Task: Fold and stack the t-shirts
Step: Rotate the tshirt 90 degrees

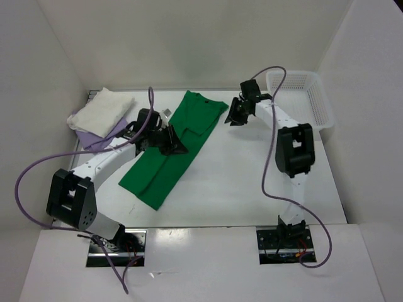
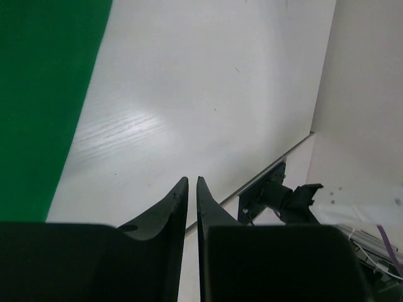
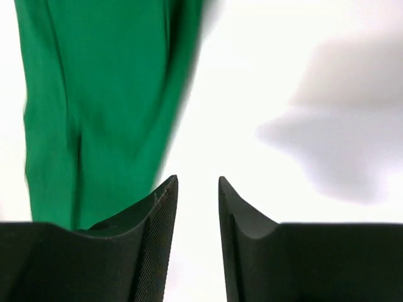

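Observation:
The bright green t-shirt [image 1: 173, 154] lies on the table as a long strip folded lengthwise, running diagonally. It also shows in the left wrist view [image 2: 38, 94] and the right wrist view [image 3: 94, 94]. The cream white t-shirt [image 1: 104, 107] lies folded on the lavender purple t-shirt [image 1: 94, 135] at the back left. My left gripper [image 1: 173, 145] hovers over the middle of the green shirt; in its wrist view [image 2: 192, 180] the jaws are shut and empty. My right gripper [image 1: 236, 116] is just right of the green shirt's collar end; in its wrist view [image 3: 198, 179] it is open and empty.
A white plastic mesh basket [image 1: 302, 94] stands at the back right corner. White walls enclose the table on three sides. The right arm's base mount [image 2: 277, 195] shows at the near table edge.

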`<state>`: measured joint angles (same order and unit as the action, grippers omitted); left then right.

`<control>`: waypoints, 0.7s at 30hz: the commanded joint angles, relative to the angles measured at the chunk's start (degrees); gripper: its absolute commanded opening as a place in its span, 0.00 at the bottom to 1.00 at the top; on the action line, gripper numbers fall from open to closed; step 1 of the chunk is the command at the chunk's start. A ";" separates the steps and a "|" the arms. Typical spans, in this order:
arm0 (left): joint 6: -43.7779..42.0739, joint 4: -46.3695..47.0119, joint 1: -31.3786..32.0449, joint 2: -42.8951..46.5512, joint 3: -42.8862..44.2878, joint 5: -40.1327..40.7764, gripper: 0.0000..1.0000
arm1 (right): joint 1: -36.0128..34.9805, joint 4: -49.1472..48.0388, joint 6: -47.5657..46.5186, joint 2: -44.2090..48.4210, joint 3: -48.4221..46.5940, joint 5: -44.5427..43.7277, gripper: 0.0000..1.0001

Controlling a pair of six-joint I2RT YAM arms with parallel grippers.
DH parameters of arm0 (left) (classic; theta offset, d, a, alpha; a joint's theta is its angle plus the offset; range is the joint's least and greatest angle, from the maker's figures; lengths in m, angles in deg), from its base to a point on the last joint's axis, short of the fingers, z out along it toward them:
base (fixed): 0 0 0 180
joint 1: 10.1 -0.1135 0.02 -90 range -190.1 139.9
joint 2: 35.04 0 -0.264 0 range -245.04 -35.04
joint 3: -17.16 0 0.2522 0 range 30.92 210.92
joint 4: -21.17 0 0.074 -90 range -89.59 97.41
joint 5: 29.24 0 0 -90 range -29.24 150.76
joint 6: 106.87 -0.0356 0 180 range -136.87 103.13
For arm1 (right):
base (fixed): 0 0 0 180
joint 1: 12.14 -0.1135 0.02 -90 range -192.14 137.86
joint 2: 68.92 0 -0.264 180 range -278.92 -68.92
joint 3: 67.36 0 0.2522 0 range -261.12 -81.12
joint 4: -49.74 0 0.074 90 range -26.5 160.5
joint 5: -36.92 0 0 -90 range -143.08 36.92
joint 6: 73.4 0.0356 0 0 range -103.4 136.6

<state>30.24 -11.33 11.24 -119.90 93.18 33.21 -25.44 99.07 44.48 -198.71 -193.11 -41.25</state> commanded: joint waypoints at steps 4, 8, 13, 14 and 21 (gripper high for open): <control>-2.90 -0.68 -9.02 1.01 -0.38 0.74 0.18 | -12.31 -19.35 8.39 27.29 37.85 9.78 0.15; -7.11 -4.09 -15.27 3.99 -3.28 1.00 0.25 | -25.68 -30.81 18.16 30.23 49.40 9.26 0.00; -10.02 -5.34 -19.58 6.19 -6.53 0.48 0.32 | -31.08 -35.39 23.35 22.67 48.80 8.73 0.32; -10.02 -5.86 -19.59 6.20 -6.54 -0.04 0.34 | -31.95 -35.92 23.36 21.53 48.01 8.21 0.33; -10.64 -6.92 -20.11 8.56 -8.29 -0.05 0.35 | -31.96 -35.92 25.90 12.13 42.82 6.80 0.45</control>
<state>21.78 -17.65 -8.38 -113.85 86.43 34.43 -57.50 66.24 68.26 -182.74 -147.34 -31.56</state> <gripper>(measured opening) 0.348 0.463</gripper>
